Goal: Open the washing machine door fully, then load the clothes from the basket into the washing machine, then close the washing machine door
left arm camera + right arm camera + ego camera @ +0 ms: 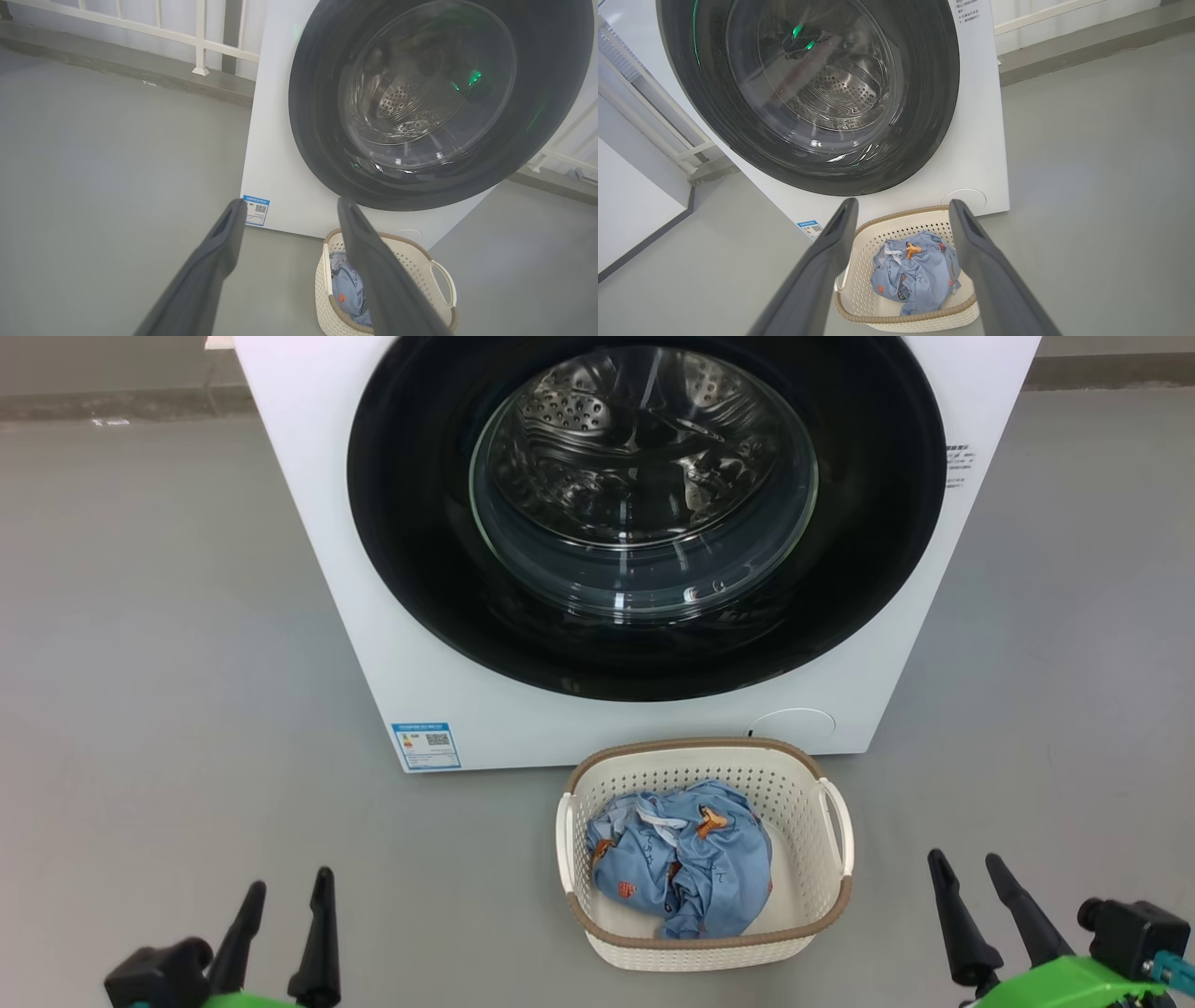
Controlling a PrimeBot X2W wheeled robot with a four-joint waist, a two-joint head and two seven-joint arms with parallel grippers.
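So, left gripper (290,880) sits low at the left, its 2 fingers apart, holding nothing. Next over is a blue label (426,747) low on the white washing machine (308,523), whose round black door (420,523) is shut, steel drum visible through the glass. Just in front, under the door, the basket (845,896) stands on the grey floor (140,663) with the clothes (681,868) bundled inside. Right gripper (963,857) at far right, fingers spread too, empty.

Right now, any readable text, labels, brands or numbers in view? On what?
Blue label, low on the washing machine front: a QR code and print, too small to read.
Black printed lines, upper right of that front: too small to read.
Nothing legible enough to quote.
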